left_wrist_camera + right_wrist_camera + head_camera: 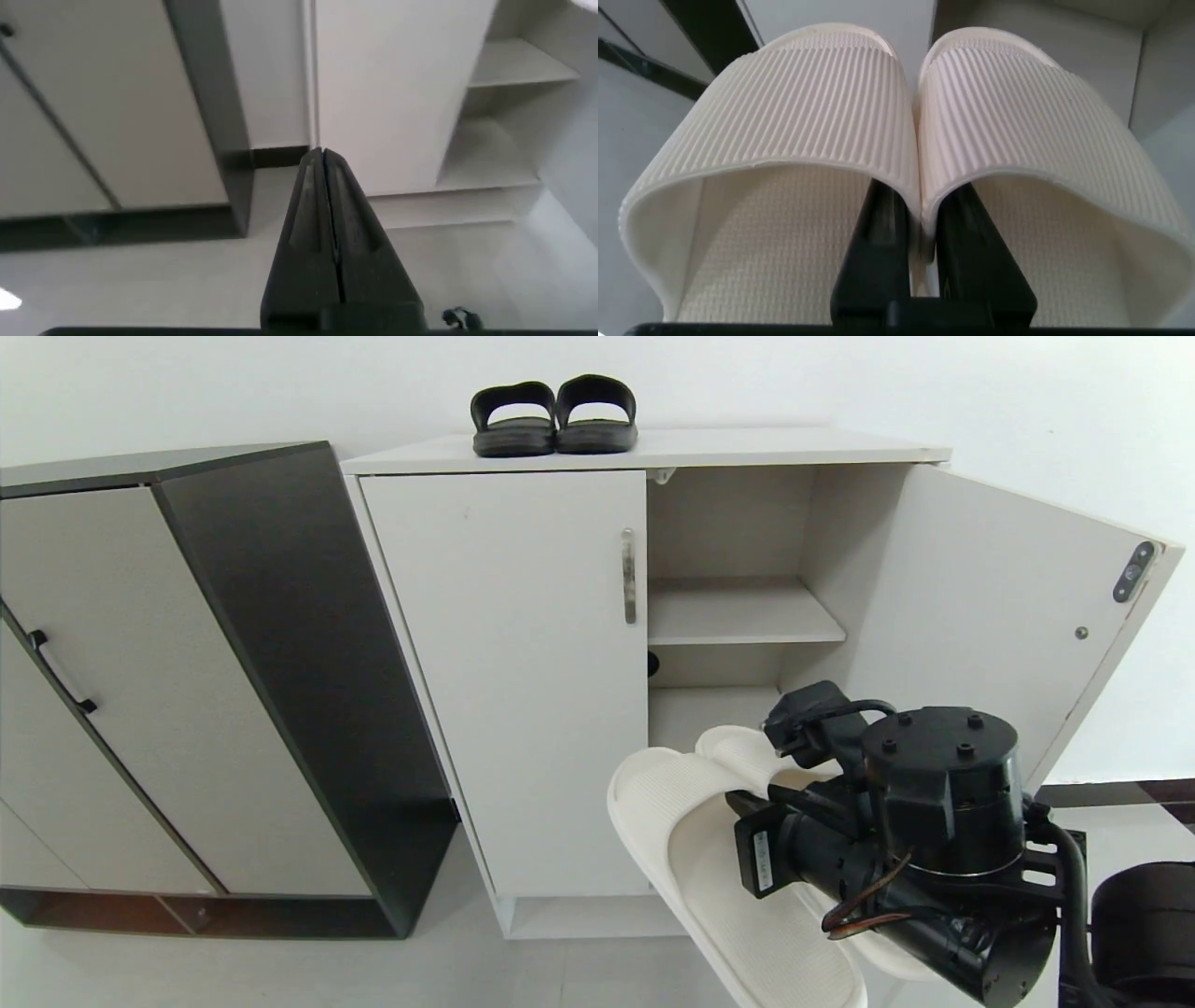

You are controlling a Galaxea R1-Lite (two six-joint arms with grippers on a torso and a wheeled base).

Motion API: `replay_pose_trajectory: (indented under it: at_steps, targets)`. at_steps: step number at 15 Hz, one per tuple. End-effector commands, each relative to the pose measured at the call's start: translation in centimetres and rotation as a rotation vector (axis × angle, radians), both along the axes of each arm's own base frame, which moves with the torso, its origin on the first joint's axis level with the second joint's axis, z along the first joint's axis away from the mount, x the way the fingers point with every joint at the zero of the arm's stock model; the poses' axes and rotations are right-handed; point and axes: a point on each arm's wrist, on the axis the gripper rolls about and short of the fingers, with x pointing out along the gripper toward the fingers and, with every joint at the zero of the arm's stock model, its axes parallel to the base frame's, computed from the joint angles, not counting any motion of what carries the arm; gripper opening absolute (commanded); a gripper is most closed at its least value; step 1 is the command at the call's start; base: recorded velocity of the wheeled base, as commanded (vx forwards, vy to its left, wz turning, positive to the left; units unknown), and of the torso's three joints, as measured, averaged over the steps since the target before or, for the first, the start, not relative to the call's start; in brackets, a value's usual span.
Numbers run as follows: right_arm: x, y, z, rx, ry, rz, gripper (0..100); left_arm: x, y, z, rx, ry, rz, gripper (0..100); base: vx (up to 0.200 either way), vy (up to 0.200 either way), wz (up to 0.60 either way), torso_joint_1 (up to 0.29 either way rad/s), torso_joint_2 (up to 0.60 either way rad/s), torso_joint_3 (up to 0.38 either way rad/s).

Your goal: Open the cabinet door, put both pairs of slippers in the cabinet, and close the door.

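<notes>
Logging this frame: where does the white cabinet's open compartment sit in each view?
Head: open compartment right of centre, behind the white slippers.
Left wrist: beyond the shut left pincer, past the closed door.
Right wrist: beyond the white slippers' toes.
Shared landmark: closed door bordering it.

Right arm: my right arm point(934, 859) comes in low from the near right, with the wrist turned towards the far left.
Right hand: my right hand point(920, 210) is clamped on the white slippers point(813, 103), which it holds side by side, toes pointing away from me.
Right fingers: one black finger point(876, 233) sits under each strap, and the slippers' two inner walls are pinched between them.
Left hand: my left hand point(323, 159) has its two fingers pressed flat together, tips forward, with nothing between them.
</notes>
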Motion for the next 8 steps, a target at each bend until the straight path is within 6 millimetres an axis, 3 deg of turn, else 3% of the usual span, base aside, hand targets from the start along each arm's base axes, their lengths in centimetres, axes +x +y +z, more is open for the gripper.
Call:
replay_pose_trajectory:
  at_steps: [1, 3, 8]
  targets:
    - [-0.1, 0.1, -0.5, -0.011, 0.005, 0.003, 0, -0.6, 0.1, -0.3, -0.01, -0.067, -0.025, 0, 0.0, 0.0, 0.0, 0.0, 0.0, 0.0]
    - [0.2, 0.4, -0.6, -0.012, 0.008, 0.002, 0, -0.7, 0.4, -0.4, -0.005, -0.083, 0.108, 0, 0.0, 0.0, 0.0, 0.0, 0.0, 0.0]
    - [0.8, 1.2, 0.6, 0.031, -0.02, -0.019, 0, -0.6, 0.3, -0.4, -0.045, -0.079, 0.07, 0, 0.0, 0.0, 0.0, 0.0, 0.0, 0.0]
